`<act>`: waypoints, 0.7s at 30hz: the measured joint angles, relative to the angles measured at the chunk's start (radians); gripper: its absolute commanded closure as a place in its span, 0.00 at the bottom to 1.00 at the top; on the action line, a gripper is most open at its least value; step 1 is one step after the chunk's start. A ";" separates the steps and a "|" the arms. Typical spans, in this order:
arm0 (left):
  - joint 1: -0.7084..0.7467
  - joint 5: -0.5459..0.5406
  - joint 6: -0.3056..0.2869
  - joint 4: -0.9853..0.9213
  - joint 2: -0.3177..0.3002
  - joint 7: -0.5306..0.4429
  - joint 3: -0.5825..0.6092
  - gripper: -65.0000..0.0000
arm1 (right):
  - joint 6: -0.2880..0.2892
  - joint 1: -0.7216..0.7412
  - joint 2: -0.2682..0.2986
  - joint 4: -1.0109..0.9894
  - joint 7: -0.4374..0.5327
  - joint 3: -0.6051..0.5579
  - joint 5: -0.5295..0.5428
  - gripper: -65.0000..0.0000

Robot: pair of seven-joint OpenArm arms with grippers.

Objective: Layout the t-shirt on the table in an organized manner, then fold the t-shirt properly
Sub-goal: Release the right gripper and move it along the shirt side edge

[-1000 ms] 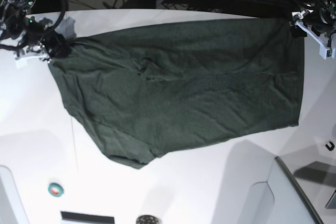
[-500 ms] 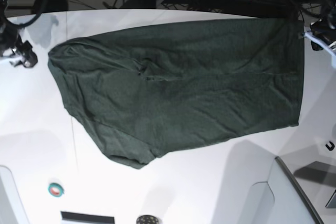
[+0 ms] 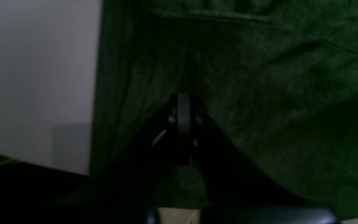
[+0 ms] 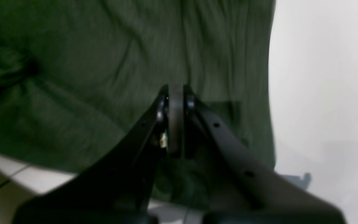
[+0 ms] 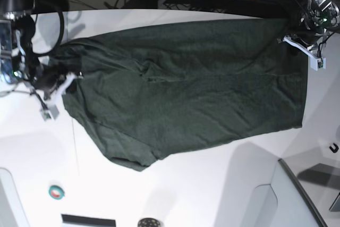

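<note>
We have one t-shirt here, dark green and wrinkly, spread wide across the one white table with its long side running left to right in the base view. Two arms are on it, one at each end. Our left gripper sits at the shirt's upper right corner in the base view, and in its wrist view the jaws are pressed together, tips down against the green cloth; whether they pinch any fabric, we cannot tell. Our right gripper is at the opposite end, on the shirt's edge, and its wrist view shows the jaws likewise squeezed tight, tips over the knit just beside the shirt's straight edge. Near the table's front we count one small teal ring, well apart from the shirt.
</note>
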 measured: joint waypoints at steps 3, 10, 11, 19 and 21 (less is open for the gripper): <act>-0.030 0.004 0.006 -0.055 -0.029 -0.001 -0.001 1.00 | 0.000 0.053 0.002 -0.074 0.066 -0.031 -0.010 1.00; -0.135 0.133 0.005 -0.162 -0.066 -0.003 0.078 1.00 | 0.000 0.175 0.009 -0.306 0.108 -0.036 -0.022 1.00; -0.150 0.136 -0.002 -0.165 -0.061 -0.003 0.082 1.00 | 0.000 0.185 0.009 -0.330 0.125 -0.035 -0.019 1.00; -0.237 0.229 0.007 -0.226 -0.058 -0.019 0.149 1.00 | 0.005 0.200 0.018 -0.444 0.229 -0.031 0.011 1.00; -0.262 0.222 0.007 -0.256 -0.062 -0.024 0.166 1.00 | -0.004 0.194 0.030 -0.457 0.252 -0.010 0.016 1.00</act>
